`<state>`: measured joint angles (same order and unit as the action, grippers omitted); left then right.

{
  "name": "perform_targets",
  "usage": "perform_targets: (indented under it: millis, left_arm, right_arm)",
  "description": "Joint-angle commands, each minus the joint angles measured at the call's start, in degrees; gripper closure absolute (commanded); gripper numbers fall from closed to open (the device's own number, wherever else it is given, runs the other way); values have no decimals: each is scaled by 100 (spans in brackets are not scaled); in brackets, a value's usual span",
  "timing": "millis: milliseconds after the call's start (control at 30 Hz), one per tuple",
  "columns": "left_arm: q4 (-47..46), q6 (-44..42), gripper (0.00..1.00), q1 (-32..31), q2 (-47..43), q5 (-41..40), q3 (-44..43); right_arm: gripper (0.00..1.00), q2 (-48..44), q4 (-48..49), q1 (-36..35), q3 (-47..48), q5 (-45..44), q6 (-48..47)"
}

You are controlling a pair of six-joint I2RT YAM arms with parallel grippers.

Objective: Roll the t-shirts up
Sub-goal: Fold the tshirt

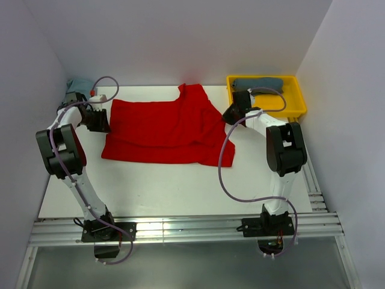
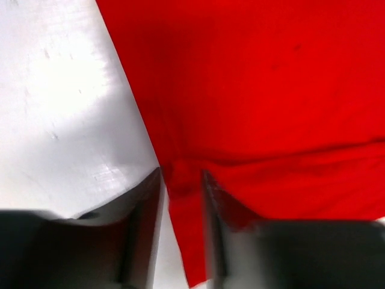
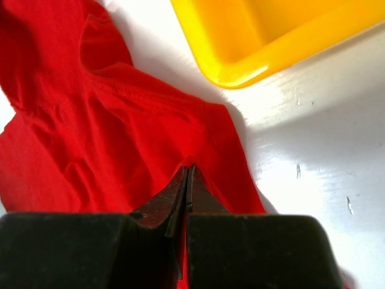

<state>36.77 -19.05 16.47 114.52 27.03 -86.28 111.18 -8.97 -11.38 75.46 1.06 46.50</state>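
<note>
The red t-shirt (image 1: 162, 129) lies spread across the middle of the table, partly folded, with one sleeve pointing to the back. My left gripper (image 1: 103, 120) is at its left edge. In the left wrist view the jaws (image 2: 180, 171) stand narrowly apart astride a strip of the shirt's hem (image 2: 252, 90), with white table showing beside the left finger. My right gripper (image 1: 228, 114) is at the shirt's right edge. Its jaws (image 3: 188, 168) are pressed together, with a pucker of red cloth (image 3: 120, 150) at the tips.
A yellow tray (image 1: 298, 99) at the back right holds a rolled slate blue-grey t-shirt (image 1: 257, 83), and its corner (image 3: 252, 54) is close beyond my right gripper. A pale teal t-shirt (image 1: 78, 85) lies bunched in the back left corner. White walls enclose the table.
</note>
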Motion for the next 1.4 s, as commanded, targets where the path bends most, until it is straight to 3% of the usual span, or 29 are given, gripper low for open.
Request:
perform_targets:
  millis: [0,100,200,233,367,500,633,767,967,1100,1367]
  left_arm:
    - [-162,164,68,-74,211,-39,-371]
    - [-197,226,81,-91,343,-127,-477]
    - [-241,244,88,-100,404,-206,-504]
    - [-276,244,89,-100,405,-224,-495]
    - [-381,270,93,-100,413,-356,-434]
    - [-425,314,94,-100,422,-356,-433]
    - [-531,393,85,-100,370,-312,-390]
    - [-592,437,69,-100,282,-268,-328]
    - [-619,419,52,-100,141,-198,-284]
    - [-628,402,47,-91,27,-180,-231]
    - [-540,323,47,-100,-140,-189,-214]
  right_arm:
    - [100,185,159,65,320,-229,35]
    - [94,194,203,65,303,-194,61]
    - [81,133,203,65,276,-194,52]
    - [80,98,212,65,250,-203,52]
    - [57,-227,185,65,57,-351,8]
    - [53,-666,159,39,-198,-405,-88]
    - [52,-1281,290,-154,-977,-449,-45]
    - [53,-1844,571,-592,-1770,-502,122]
    - [54,-1881,880,-1182,-2386,-466,394]
    - [56,-1696,1099,-1297,-2501,-405,474]
    - [60,-1388,1038,-1341,-2299,-431,456]
